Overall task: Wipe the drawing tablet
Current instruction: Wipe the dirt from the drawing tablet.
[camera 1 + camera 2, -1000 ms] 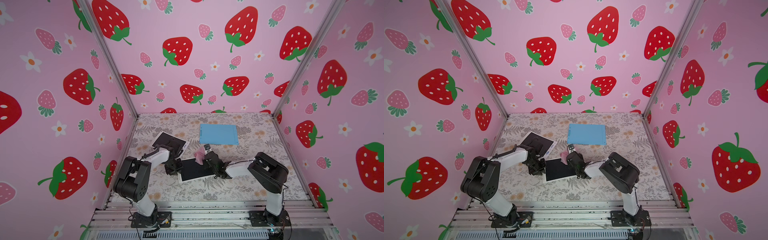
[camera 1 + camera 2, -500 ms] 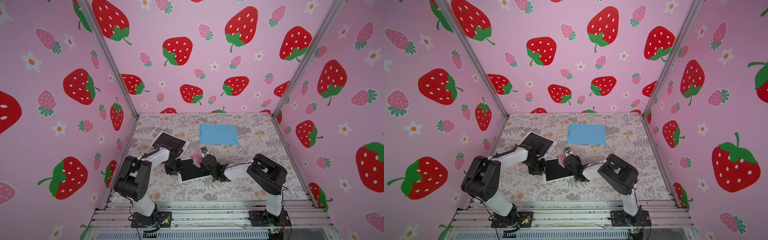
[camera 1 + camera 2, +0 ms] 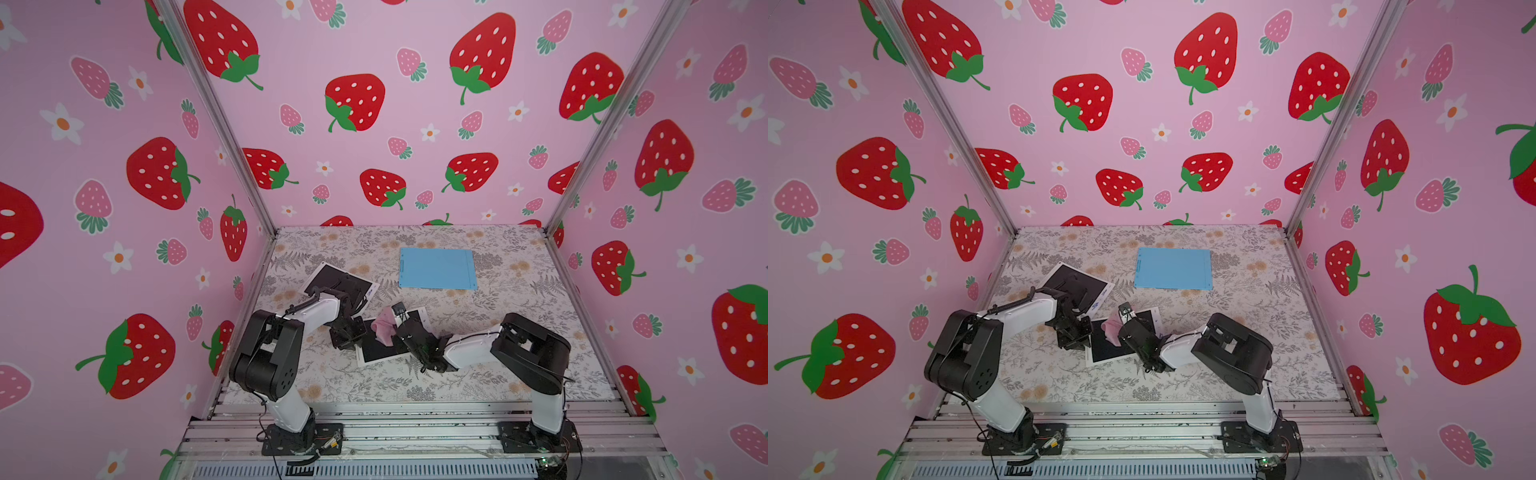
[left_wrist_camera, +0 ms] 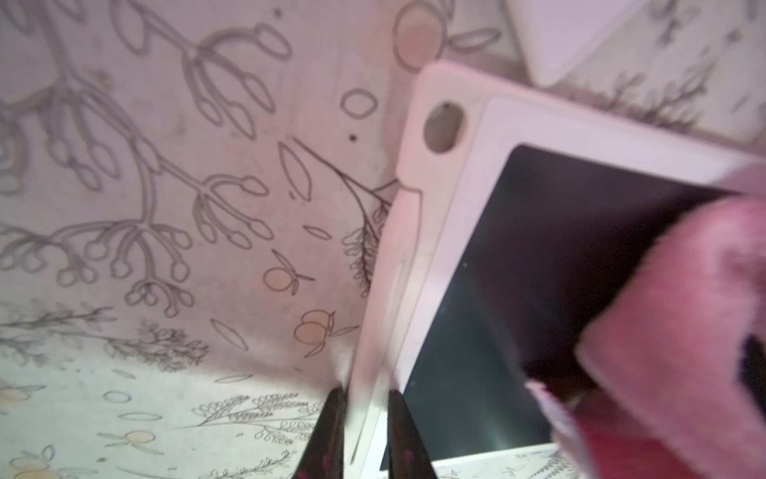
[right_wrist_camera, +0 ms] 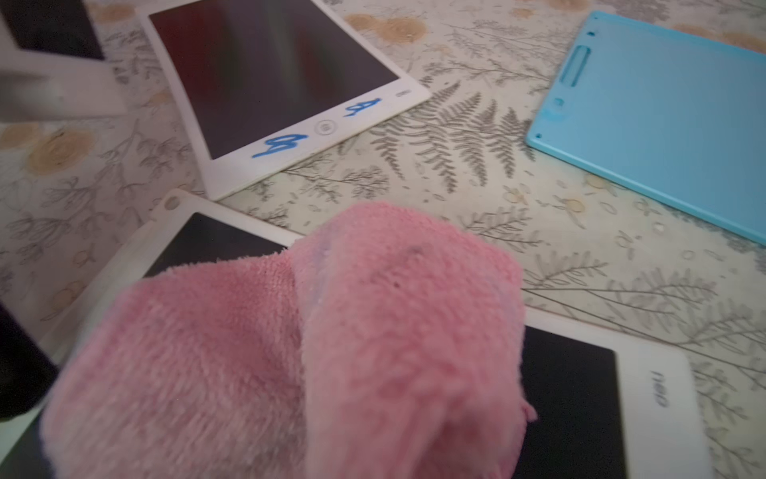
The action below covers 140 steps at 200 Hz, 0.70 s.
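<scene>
Since one second before, my right gripper [image 3: 392,328] had slid the pink cloth [image 3: 384,326] leftward over the drawing tablet [image 3: 380,351], closed tight on it. My left gripper [image 4: 364,414] pinched the tablet's white edge. Farther lay a second tablet [image 3: 332,278], then a blue board [image 3: 436,268].

On the table [image 3: 478,374], the near tablet [image 3: 384,353] lies at the centre, with the cloth [image 3: 384,328] resting on it toward twelve o'clock. A second tablet [image 3: 328,276] lies at ten o'clock from it, just beside its corner. A third tablet [image 3: 436,269] lies face down at one o'clock, well apart, nearer the back wall.
</scene>
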{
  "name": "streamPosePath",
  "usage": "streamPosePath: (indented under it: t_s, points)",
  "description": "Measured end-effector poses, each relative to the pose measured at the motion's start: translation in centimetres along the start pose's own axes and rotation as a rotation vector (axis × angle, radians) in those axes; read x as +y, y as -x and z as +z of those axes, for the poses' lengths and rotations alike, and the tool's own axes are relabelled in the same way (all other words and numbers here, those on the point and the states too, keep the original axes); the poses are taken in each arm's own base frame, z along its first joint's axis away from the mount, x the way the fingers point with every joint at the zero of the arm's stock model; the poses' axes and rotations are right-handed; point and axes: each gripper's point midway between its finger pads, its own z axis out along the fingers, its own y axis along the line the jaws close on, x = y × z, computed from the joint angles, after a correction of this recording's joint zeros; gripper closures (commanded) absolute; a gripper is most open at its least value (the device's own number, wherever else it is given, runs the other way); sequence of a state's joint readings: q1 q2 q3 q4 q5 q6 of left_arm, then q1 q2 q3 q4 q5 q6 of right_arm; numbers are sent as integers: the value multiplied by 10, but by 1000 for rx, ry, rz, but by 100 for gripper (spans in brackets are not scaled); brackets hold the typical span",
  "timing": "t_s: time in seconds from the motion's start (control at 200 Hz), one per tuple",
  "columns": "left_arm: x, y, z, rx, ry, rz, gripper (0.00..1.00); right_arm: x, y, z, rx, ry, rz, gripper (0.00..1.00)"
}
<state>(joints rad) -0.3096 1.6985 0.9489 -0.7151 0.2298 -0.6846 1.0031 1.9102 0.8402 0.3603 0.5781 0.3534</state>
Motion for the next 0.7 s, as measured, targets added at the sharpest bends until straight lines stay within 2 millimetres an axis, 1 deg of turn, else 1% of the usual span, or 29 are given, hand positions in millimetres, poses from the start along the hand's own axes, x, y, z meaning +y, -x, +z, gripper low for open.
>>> streamPosePath:
  t_s: [0.04, 0.08, 0.125, 0.195, 0.235, 0.3, 0.35, 0.37, 0.4, 0.46, 0.5, 0.545, 0.595, 0.63, 0.665, 0.7]
  points:
    - [-1, 0, 0, 3, -5, 1, 83, -21, -2, 0, 6, -27, 25, 100]
    - [-1, 0, 0, 4, -7, 0, 83, -34, -4, -1, 9, -44, 37, 100]
    - [-2, 0, 1, 5, -8, 1, 83, -37, -4, -2, 10, -50, 35, 100]
    - [-2, 0, 0, 7, -8, 0, 83, -19, -6, -7, 3, -39, -16, 100]
    - [-2, 0, 0, 8, -7, 0, 83, -2, -4, -11, -10, -22, -53, 100]
    - [-2, 0, 0, 11, -4, 2, 83, 34, -1, -18, -36, 25, -99, 100]
    - [-2, 0, 0, 12, -3, 4, 84, 47, -4, -22, -38, 42, -114, 100]
    - [-2, 0, 0, 12, -3, 5, 84, 49, -7, -23, -34, 45, -118, 100]
    - [-2, 0, 0, 12, -3, 5, 84, 46, -11, -23, -28, 44, -108, 100]
    - [-3, 0, 0, 15, -6, 6, 84, 29, -14, -19, -19, 35, -48, 100]
    - [-4, 0, 1, 17, -10, 7, 84, 11, -15, -18, -12, 14, -6, 100]
    - [-5, -1, 1, 20, -16, 7, 84, -15, -20, -16, -1, -23, 29, 100]
    - [-6, -1, 1, 23, -23, 8, 84, -31, -23, -17, 4, -48, 49, 100]
    - [-7, -1, 2, 26, -26, 8, 84, -35, -23, -18, 2, -57, 54, 100]
    - [-8, -1, 2, 28, -29, 8, 84, -31, -23, -20, -2, -54, 41, 100]
    - [-8, -1, 2, 29, -30, 8, 84, -21, -22, -22, -11, -48, 18, 100]
